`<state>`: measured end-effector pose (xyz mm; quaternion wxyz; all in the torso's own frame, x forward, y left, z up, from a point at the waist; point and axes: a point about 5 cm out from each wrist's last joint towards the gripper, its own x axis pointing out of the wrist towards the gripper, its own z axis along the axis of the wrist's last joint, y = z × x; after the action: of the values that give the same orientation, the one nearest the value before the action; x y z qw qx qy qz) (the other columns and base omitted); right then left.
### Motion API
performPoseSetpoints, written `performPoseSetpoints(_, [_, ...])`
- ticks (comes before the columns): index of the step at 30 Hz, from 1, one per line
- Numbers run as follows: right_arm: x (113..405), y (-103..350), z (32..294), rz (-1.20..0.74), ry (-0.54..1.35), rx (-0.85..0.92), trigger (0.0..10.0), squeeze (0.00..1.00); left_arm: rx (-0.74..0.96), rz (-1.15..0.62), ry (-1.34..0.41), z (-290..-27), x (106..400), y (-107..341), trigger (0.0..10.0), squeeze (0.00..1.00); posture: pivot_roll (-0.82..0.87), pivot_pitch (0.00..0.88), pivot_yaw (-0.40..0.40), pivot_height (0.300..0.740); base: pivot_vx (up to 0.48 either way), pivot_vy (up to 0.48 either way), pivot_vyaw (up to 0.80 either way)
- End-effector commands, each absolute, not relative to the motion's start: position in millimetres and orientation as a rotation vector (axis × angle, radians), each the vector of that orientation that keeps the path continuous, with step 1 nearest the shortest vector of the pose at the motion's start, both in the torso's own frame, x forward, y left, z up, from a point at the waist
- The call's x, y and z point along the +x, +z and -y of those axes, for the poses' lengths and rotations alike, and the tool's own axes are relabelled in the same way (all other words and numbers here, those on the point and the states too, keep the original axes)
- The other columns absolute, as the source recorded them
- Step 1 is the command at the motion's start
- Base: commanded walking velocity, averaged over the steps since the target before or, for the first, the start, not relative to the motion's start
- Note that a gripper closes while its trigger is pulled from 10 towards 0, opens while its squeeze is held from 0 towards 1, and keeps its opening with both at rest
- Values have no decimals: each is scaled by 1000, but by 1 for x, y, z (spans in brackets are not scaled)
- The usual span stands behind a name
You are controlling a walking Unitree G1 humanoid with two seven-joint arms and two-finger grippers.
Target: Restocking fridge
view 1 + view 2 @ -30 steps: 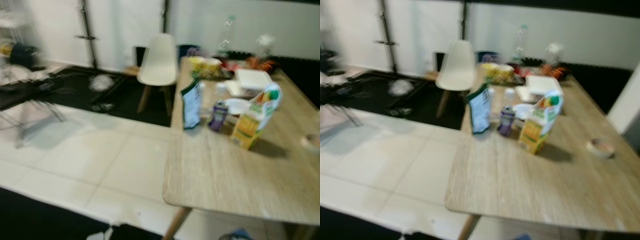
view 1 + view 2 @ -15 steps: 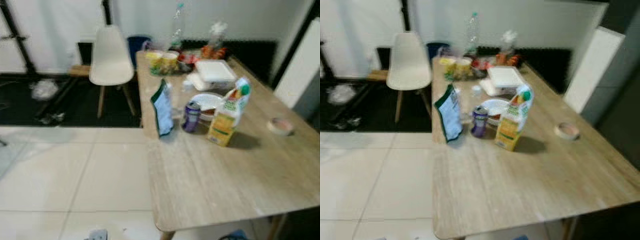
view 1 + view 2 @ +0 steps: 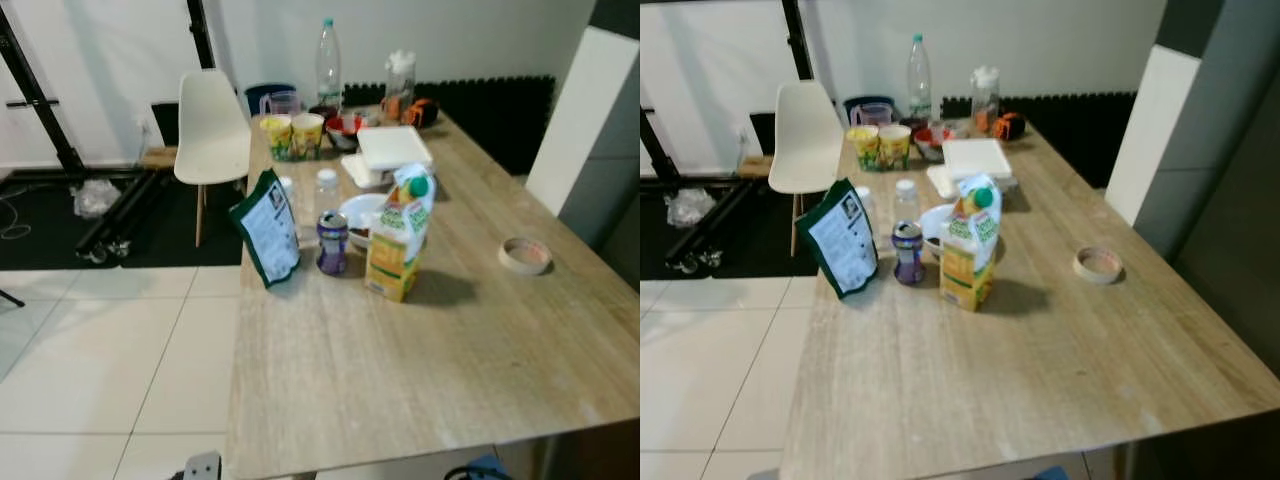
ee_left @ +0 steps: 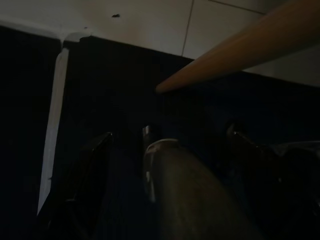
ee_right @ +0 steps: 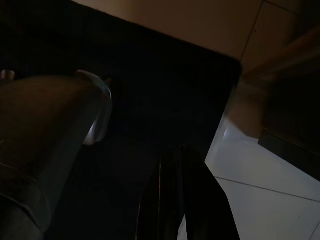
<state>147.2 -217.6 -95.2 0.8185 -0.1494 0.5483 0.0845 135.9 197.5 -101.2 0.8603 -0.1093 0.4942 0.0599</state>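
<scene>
A juice carton point(image 3: 398, 245) stands upright near the middle of the wooden table point(image 3: 420, 370). Left of it are a purple can point(image 3: 332, 242), a small clear bottle point(image 3: 327, 188) and a dark green pouch point(image 3: 267, 228); a white bowl point(image 3: 360, 212) sits behind the carton. Both arms hang idle below the table. In the dark left wrist view my left gripper point(image 4: 170, 132) is open above dark floor. My right gripper point(image 5: 175, 155) is shut on nothing, its fingers pressed together.
A roll of tape point(image 3: 525, 255) lies at the table's right. At the far end are a white box point(image 3: 393, 146), two yellow cups point(image 3: 292, 135) and a water bottle point(image 3: 328, 50). A white chair point(image 3: 210, 115) stands at the far left corner. A tall grey surface point(image 3: 1230, 170) rises on the right.
The camera has swung to the right and steadied, so the table now sits centred and sharp. The things on the table have not moved.
</scene>
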Motion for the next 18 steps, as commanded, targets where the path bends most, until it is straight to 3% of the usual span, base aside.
performPoseSetpoints(1, [146, -97, 211, -1171, 190, -304, 10000, 0, -224, -1045, 158, -203, 131, -102, 10000, 0, -90, 0, 13, 740, 0, 0, 0])
performPoseSetpoints(6, [148, -97, 207, -1166, 207, -315, 10000, 0, -221, -1044, 168, -204, 131, -102, 10000, 0, -90, 0, 13, 740, 0, 0, 0])
performPoseSetpoints(18, [147, -98, 205, -1169, 198, -293, 10000, 0, -230, -1030, 209, -208, 133, -101, 10000, 0, -90, 0, 13, 740, 0, 0, -623])
